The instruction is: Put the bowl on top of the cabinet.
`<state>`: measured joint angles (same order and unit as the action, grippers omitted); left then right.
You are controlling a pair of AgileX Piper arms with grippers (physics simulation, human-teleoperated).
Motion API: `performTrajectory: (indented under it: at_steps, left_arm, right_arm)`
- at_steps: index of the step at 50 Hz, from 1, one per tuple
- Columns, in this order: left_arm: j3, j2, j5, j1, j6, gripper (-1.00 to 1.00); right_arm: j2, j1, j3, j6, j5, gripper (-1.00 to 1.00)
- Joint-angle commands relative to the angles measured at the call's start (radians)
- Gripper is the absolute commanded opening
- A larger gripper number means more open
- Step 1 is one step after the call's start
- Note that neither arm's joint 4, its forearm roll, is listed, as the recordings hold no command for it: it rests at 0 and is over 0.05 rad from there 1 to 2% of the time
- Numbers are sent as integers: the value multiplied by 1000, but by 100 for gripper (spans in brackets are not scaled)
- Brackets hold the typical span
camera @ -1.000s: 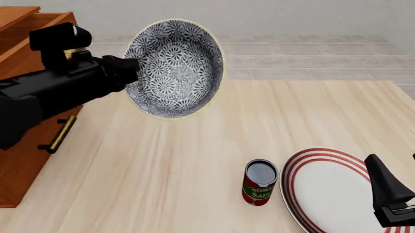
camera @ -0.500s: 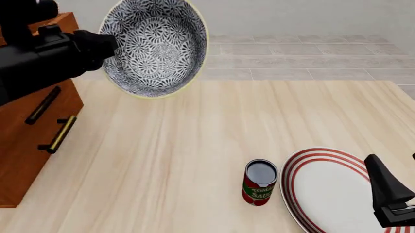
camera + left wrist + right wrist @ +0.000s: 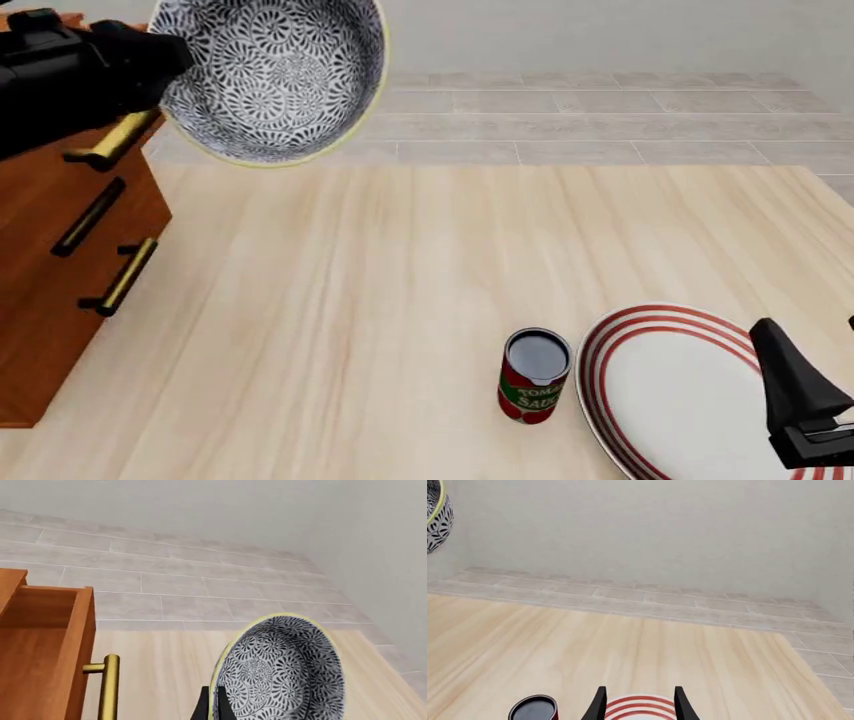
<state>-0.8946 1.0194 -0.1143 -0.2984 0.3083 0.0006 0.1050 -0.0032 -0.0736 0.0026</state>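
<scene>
Holding the bowl [image 3: 274, 75] clamped by its rim in our left gripper [image 3: 163, 62], we see it tilted at the front view's upper left, to the right of the cabinet [image 3: 60, 260]; our right gripper [image 3: 637, 702] hovers apart over the plate [image 3: 681, 390] at lower right

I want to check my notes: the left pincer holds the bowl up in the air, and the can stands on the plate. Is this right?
Not quite: the front view shows the can standing on the table beside the plate, not on it. The left pincer does hold the bowl in the air.
</scene>
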Motion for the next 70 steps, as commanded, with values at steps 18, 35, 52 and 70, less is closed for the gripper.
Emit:
performTrajectory:
  at_steps: [18, 35, 52, 70]
  left_arm:
    - [-80, 9, -81, 68, 22, -100]
    - [-133, 37, -142, 81, 59, -100]
    - [-180, 43, -200, 174, 68, -100]
    - [-194, 20, -219, 254, 85, -100]
  right_arm:
    - [0, -10, 1, -2, -1, 100]
    - [0, -12, 1, -3, 0, 100]
    - [0, -9, 2, -2, 1, 100]
    - [0, -7, 2, -2, 1, 100]
